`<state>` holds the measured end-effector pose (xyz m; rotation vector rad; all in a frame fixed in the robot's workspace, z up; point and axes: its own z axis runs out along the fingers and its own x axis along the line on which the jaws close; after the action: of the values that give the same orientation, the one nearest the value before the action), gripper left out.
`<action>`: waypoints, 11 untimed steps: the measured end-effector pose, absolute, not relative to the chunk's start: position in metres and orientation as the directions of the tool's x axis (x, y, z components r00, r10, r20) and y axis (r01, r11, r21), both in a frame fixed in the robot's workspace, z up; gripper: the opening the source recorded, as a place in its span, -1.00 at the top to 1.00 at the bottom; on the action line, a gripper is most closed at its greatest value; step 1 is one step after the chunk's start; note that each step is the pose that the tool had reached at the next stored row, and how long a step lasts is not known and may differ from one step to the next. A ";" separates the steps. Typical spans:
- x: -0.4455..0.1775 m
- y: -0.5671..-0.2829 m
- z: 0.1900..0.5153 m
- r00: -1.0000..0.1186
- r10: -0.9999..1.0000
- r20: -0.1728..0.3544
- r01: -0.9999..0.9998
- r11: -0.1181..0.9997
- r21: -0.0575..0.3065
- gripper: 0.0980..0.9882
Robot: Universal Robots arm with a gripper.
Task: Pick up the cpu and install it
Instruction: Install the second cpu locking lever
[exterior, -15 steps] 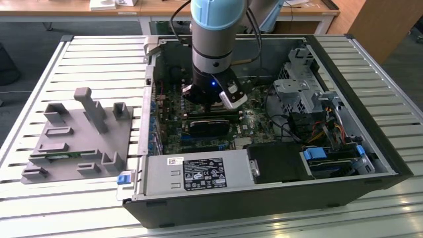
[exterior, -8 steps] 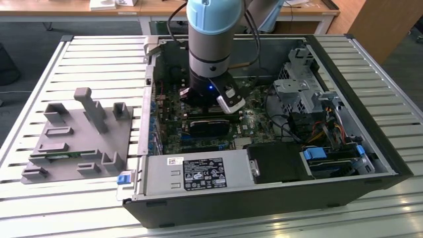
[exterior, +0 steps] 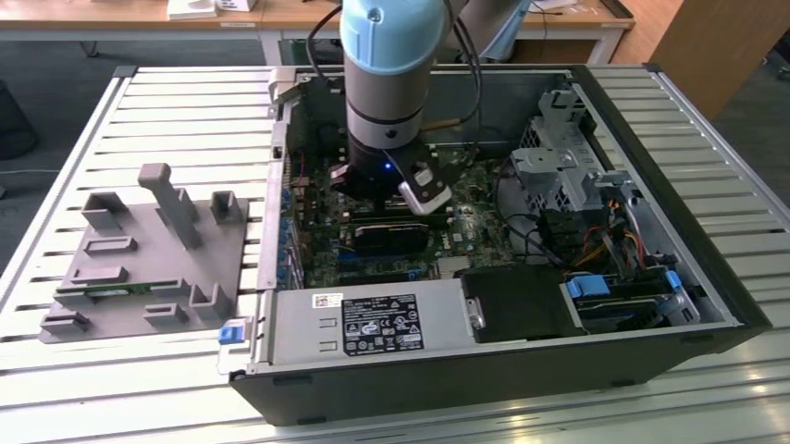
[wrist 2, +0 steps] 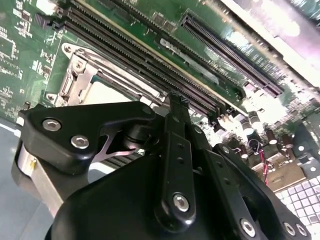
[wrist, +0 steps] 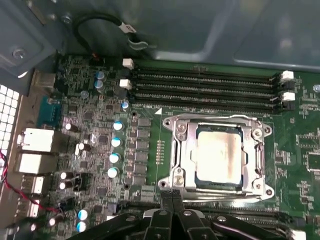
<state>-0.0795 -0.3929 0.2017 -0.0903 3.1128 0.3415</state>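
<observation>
- While the cpu [wrist: 219,156] is sitting seated in its socket [wrist: 175,150], the claw [wrist: 171,196] is hovering just beside it, closed and empty.
- Judging install step nearly complete.

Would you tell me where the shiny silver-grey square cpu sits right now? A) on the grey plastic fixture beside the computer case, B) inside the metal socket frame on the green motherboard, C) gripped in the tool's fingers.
B: in the first wrist view, the shiny silver-grey square cpu lies inside the metal socket frame on the green motherboard, clear of the tool.
</observation>
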 end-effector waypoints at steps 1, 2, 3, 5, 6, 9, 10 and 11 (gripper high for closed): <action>-0.080 -0.393 0.201 -0.998 -0.056 -0.016 -0.058 0.973 0.222 0.98; -0.080 -0.393 0.200 -0.998 -0.056 -0.016 -0.058 0.972 0.226 0.98; -0.080 -0.393 0.199 -0.998 -0.056 -0.016 -0.058 0.972 0.228 0.98; -0.080 -0.393 0.198 -0.998 -0.056 -0.016 -0.058 0.971 0.230 0.98; -0.081 -0.393 0.197 -0.998 -0.056 -0.017 -0.058 0.971 0.232 0.98; -0.082 -0.393 0.196 -0.998 -0.056 -0.017 -0.058 0.970 0.237 0.98; -0.083 -0.393 0.195 -0.998 -0.056 -0.017 -0.058 0.969 0.239 0.98; -0.083 -0.392 0.195 -0.998 -0.056 -0.017 -0.058 0.969 0.241 0.98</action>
<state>-0.0828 -0.3922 0.1948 -0.0902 3.1068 0.3816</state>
